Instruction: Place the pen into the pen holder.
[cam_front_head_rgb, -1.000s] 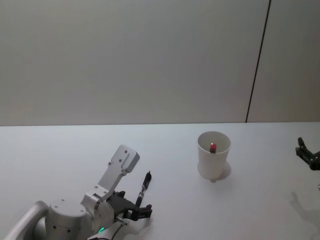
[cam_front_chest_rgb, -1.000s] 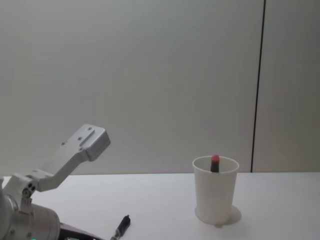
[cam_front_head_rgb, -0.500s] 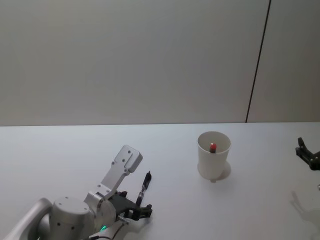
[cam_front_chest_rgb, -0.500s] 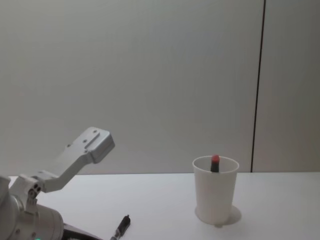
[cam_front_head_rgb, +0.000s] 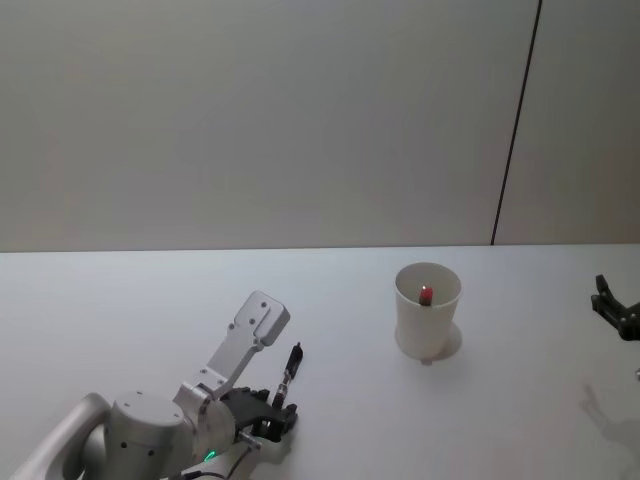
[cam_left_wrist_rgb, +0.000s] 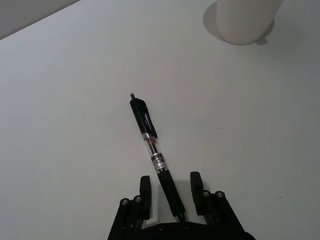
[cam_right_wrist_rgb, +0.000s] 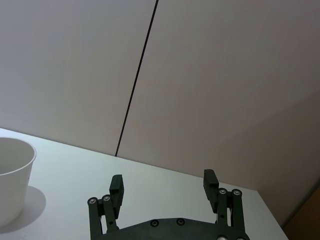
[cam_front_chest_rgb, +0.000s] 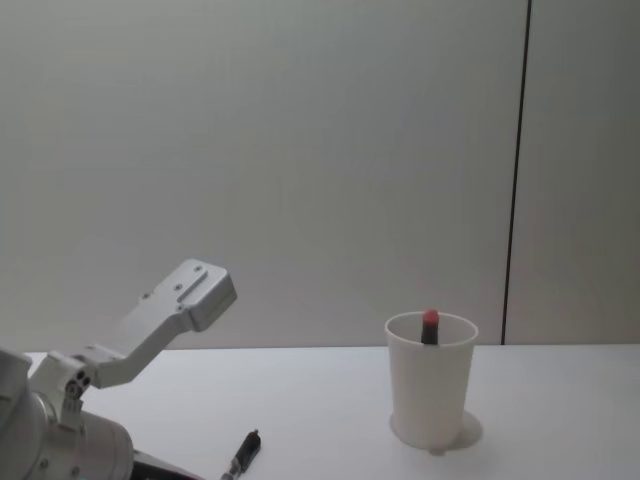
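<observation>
A black pen (cam_front_head_rgb: 291, 369) lies flat on the white table, seen from the chest as pen (cam_front_chest_rgb: 243, 456). My left gripper (cam_front_head_rgb: 279, 413) is low over its near end. In the left wrist view the gripper (cam_left_wrist_rgb: 170, 187) is open, one finger on each side of the pen (cam_left_wrist_rgb: 151, 146) grip, with gaps on both sides. The pen holder (cam_front_head_rgb: 427, 318), a white paper cup, stands upright to the right and farther back. It also shows as the pen holder (cam_front_chest_rgb: 431, 388), and a red-tipped pen (cam_front_chest_rgb: 430, 324) stands in it. My right gripper (cam_front_head_rgb: 614, 308) hangs open at the far right, also seen as the gripper (cam_right_wrist_rgb: 162, 183).
The white table (cam_front_head_rgb: 130, 310) runs to a plain grey wall with a dark vertical seam (cam_front_head_rgb: 514, 130). The cup's base (cam_left_wrist_rgb: 246, 22) shows beyond the pen in the left wrist view, and its rim (cam_right_wrist_rgb: 20, 165) in the right wrist view.
My left arm has crept forward along the table, bringing its open fingers around the pen's near end. The pen, the cup and the right arm have not moved.
</observation>
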